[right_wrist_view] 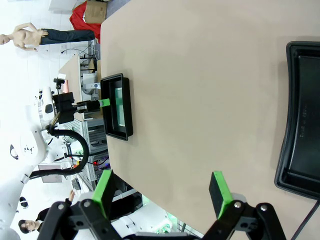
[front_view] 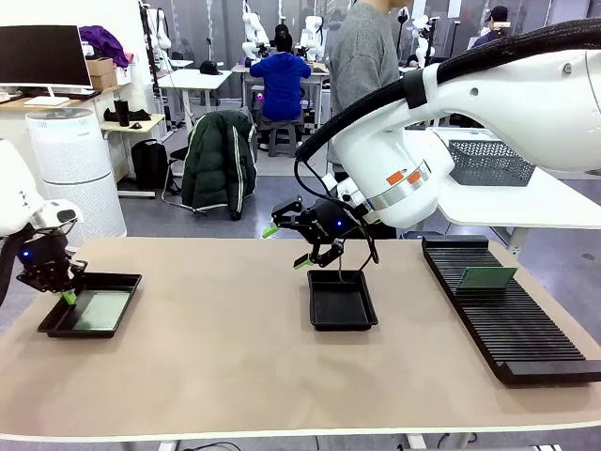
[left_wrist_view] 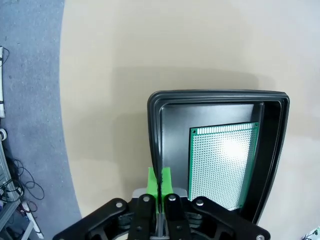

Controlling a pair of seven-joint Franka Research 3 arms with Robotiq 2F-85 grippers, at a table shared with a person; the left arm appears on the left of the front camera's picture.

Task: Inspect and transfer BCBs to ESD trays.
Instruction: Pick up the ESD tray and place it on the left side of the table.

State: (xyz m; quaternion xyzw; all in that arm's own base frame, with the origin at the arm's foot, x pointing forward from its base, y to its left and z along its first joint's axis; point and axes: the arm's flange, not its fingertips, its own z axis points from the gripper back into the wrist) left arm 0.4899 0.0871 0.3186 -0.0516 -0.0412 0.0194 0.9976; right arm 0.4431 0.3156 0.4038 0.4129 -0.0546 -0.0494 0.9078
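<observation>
Nearest the camera, bare tan worktop; beyond it, two ESD trays set well apart. The left tray holds one BCB lying flat on its floor (in the wrist view this BCB sits square to the walls, close to the wall opposite the hand). The left hand has its fingers pressed together with the tray's wall between them, gripping the tray's rim rather than the board. The centre tray is empty. The right hand hangs above the worktop near it, on the side toward the left tray, with fingers spread wide and nothing held. Farther right, a long slotted rack carries a second BCB standing on edge in its slots. Judged step: fetching that rack board for the empty centre tray. To do it well, the right hand should probably descend over the board's upper edge with one pad on each face. It should close on the bare margin only and lift straight up along the slots so nothing binds. The board should then be turned flat and lowered close to the tray floor. It should be freed only when level and inside the walls.
</observation>
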